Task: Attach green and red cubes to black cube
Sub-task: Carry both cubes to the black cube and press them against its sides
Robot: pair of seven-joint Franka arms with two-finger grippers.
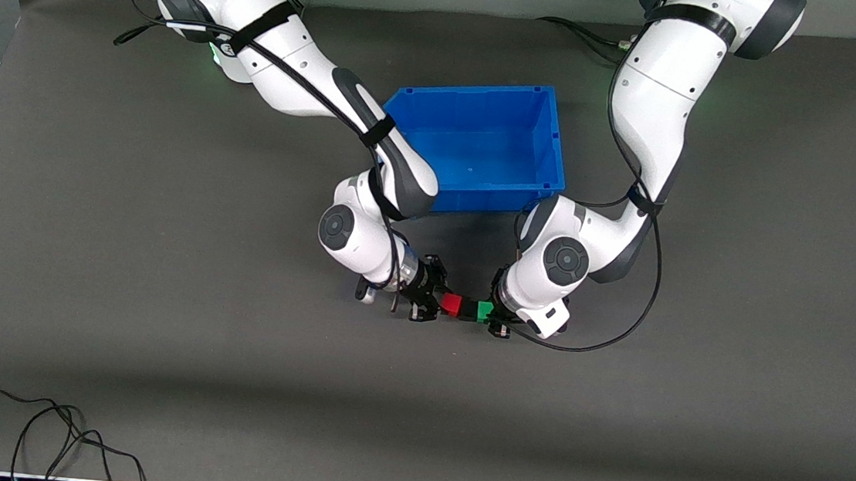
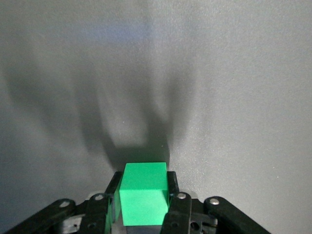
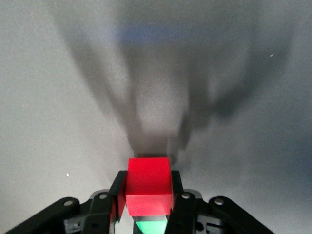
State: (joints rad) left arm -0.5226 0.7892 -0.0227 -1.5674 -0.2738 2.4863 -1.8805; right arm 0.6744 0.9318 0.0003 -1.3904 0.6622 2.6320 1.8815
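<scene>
Both grippers meet above the table, nearer the camera than the blue bin (image 1: 483, 141): right gripper (image 1: 434, 301) clamps the red cube (image 1: 452, 305), left gripper (image 1: 497, 314) the green cube (image 1: 484, 310), a dark block, likely the black cube (image 1: 467, 311), between. Misalignment could pop 1 cube loose.

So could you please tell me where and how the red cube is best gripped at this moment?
By its two opposite flat side faces, as the right pincer does: its fingers clamp the red cube from the right arm's end, leaving free the face that meets the dark piece beside the green cube, held by the left pincer.
</scene>
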